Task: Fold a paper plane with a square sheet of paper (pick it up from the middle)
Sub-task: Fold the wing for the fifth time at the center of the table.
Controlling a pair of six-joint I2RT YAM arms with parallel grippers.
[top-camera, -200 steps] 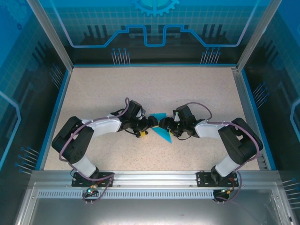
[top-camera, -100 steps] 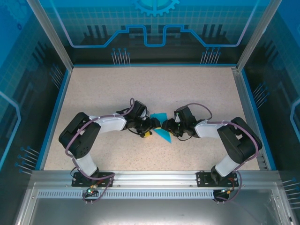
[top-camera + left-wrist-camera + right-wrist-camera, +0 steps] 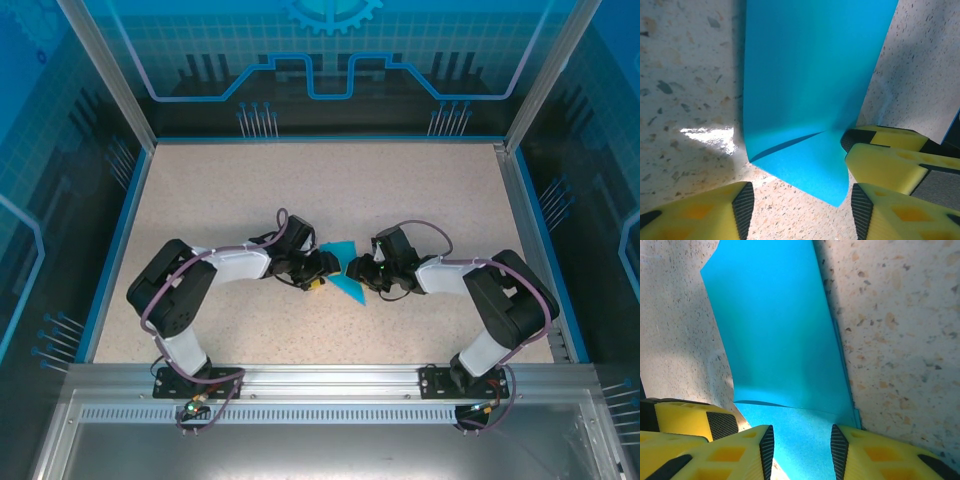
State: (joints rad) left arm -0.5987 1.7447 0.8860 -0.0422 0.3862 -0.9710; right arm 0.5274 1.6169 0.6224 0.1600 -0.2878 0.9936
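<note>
The square sheet of paper (image 3: 348,288) is teal-blue and folded into a narrow pointed shape with a raised flap, lying on the speckled table between my two grippers. My left gripper (image 3: 325,268) stands open. In the left wrist view the paper (image 3: 805,90) has its tip between the left gripper's (image 3: 799,210) pads, touching neither. My right gripper (image 3: 355,270) meets it from the other side. In the right wrist view the right gripper (image 3: 802,452) is open but narrow, straddling the paper (image 3: 780,340), which runs under one finger. Its fingers (image 3: 890,160) also appear in the left wrist view.
The speckled table (image 3: 330,190) has free room behind and beside the arms. A blue rim (image 3: 120,230) and clear panels wall it in. An aluminium rail (image 3: 330,375) carries both arm bases at the near edge. The two grippers nearly touch.
The left arm has reached further right toward the paper. Both grippers' jaws have narrowed around the paper's middle. The paper has stayed in place.
</note>
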